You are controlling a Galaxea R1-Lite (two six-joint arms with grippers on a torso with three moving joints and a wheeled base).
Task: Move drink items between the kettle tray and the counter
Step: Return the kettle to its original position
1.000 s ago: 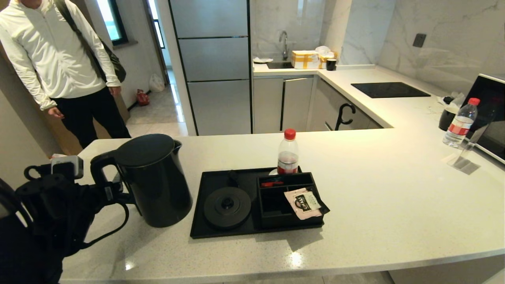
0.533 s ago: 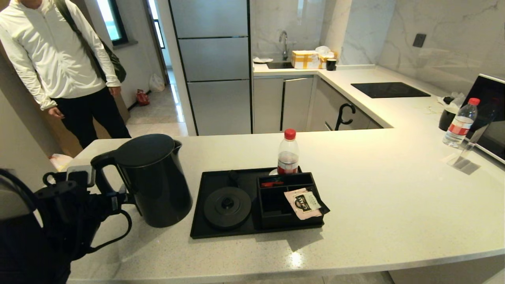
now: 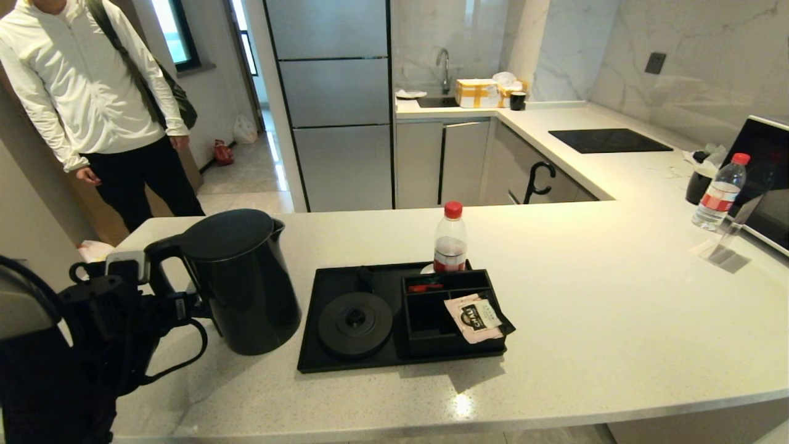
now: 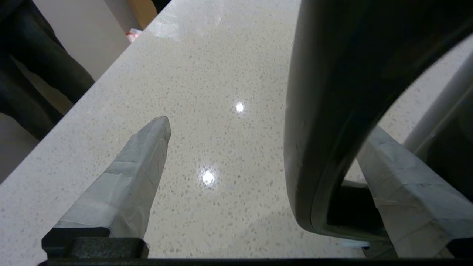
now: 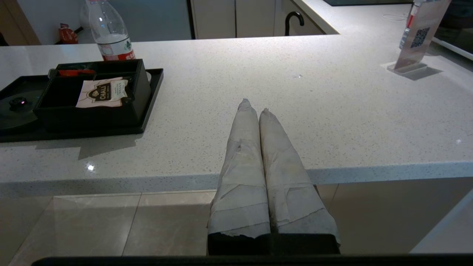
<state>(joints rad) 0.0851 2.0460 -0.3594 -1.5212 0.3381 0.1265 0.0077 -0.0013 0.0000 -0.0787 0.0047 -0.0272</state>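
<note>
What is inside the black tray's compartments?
In the kettle tray, a pink tea sachet lies tilted over a compartment edge, and something small and red sits in a rear one. The sachet covers whatever lies beneath it; the dark compartment floors are hard to read.

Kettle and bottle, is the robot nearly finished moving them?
Not nearly. The kettle stands on the counter, off the tray and its round base. The left gripper is open, one finger on each side of the kettle's handle, gripping nothing. The bottle stands untouched at the tray's far edge. The right gripper is shut, parked.
</note>
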